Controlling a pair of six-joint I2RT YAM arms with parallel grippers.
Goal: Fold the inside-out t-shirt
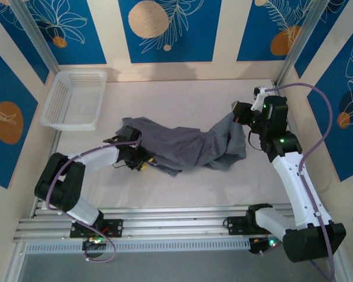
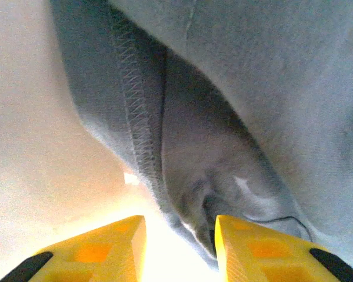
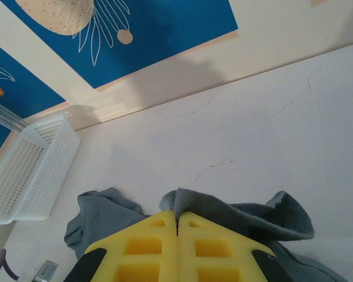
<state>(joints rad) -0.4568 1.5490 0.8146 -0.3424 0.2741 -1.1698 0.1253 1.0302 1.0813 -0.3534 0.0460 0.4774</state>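
Observation:
The inside-out t-shirt (image 1: 182,144) lies crumpled across the middle of the white table, slate-grey with its stitched seams showing. My right gripper (image 1: 240,111) is at the shirt's right end. In the right wrist view this gripper (image 3: 177,214) is shut on a fold of the grey cloth (image 3: 247,214), its yellow fingers pressed together. My left gripper (image 1: 140,160) sits low at the shirt's lower left edge. In the left wrist view it (image 2: 180,226) stands open. A hemmed edge of the shirt (image 2: 270,88) hangs into the gap beside the right finger, unpinched.
A white mesh basket (image 1: 73,100) stands at the back left of the table, also seen in the right wrist view (image 3: 29,170). Blue patterned walls close in the back and both sides. A metal rail with both arm bases (image 1: 165,226) runs along the near edge.

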